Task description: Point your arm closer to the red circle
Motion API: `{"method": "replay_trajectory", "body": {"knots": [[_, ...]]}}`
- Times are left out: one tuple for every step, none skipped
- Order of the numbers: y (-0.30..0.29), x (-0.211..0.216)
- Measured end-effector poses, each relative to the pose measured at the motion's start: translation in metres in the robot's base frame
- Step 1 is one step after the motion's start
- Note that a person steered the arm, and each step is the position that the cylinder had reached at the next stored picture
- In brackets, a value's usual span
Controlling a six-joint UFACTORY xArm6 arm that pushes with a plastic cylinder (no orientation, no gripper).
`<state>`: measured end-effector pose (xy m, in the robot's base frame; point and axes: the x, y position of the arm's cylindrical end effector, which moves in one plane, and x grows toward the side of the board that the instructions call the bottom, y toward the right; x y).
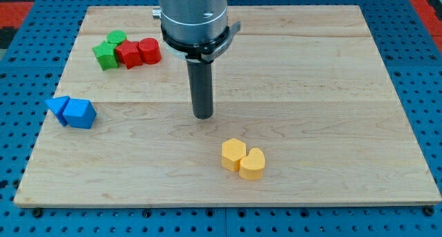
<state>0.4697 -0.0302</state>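
Resting my tip [203, 116] on the wooden board [311, 92], a little to the view's left of the board's middle, with the dark rod [202, 85] standing upright beneath the grey metal housing [193, 16] at the view's top. Touching no block with my tip; working as a plain rod, neither spread nor pressed together, and pinching nothing. Finding the red circle [149, 50] toward the view's top left, up and to the left of my tip and clearly apart from it, lying close to the housing's left edge as seen here. Noting a second red block [128, 54], its shape hard to make out, pressed against the red circle's left side. Seeing two green blocks further left in the same cluster: one green block [116, 37] just above the second red block, the other green block [106, 56], star-like, touching that red block's left side. Placing a blue triangle and a blue cube at the view's left edge of the board, well apart from my tip: the blue triangle [58, 107] touching the blue cube [80, 114] on its left. Spotting two yellow blocks toward the view's bottom, below and to the right of my tip: a yellow hexagon [233, 154] touching a yellow heart-like block [253, 164]. Surrounding the board, a blue perforated surface [428, 126].
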Motion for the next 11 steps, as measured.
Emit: {"method": "replay_trajectory", "body": {"knots": [[0.002, 0.000], [0.002, -0.001], [0.002, -0.001], [0.009, -0.001], [0.013, -0.002], [0.037, -0.020], [0.053, -0.046], [0.070, -0.095], [0.041, -0.125], [-0.013, -0.138], [-0.047, -0.155]]}}
